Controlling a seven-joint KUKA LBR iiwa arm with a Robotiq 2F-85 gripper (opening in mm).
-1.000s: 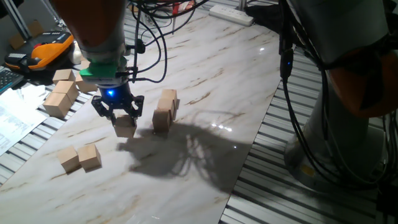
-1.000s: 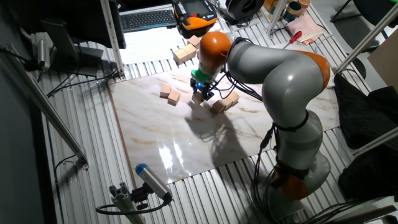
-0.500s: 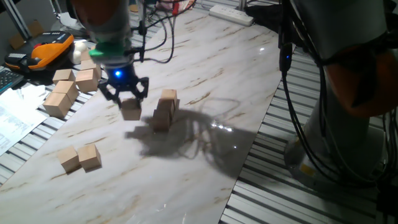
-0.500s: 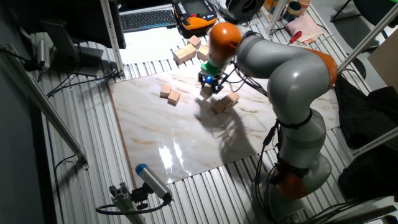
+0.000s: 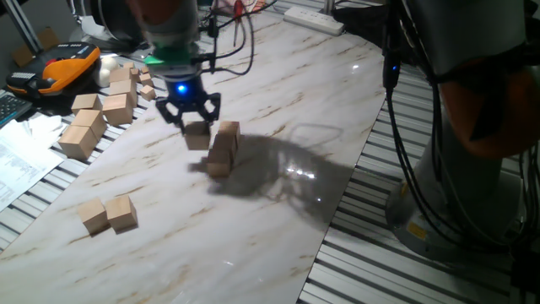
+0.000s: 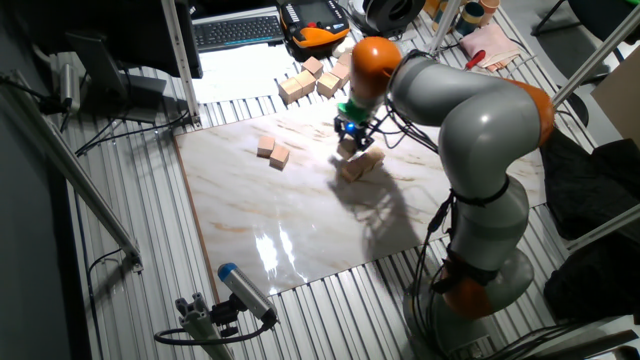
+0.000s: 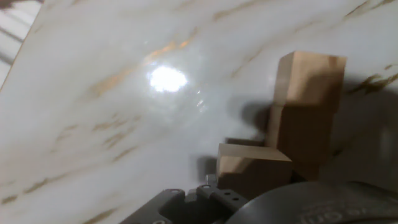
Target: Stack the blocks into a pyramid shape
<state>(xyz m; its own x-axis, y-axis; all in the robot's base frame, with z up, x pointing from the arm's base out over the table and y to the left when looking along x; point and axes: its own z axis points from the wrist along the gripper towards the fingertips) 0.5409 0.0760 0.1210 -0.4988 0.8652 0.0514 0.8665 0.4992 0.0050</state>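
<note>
My gripper is clamped on one wooden cube, held above the marble tabletop just beside the small stack of cubes. Two more cubes sit side by side close together, near the table's edge.

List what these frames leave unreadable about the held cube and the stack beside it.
- Gripper fingertips: cut off by the bottom edge in the hand view.
- Held block: motion-blurred in one fixed view; whether it touches the stack is unclear.
- Stack of blocks: cube count is too small to tell in the other fixed view and partly hidden behind the held block in the hand view.
</note>
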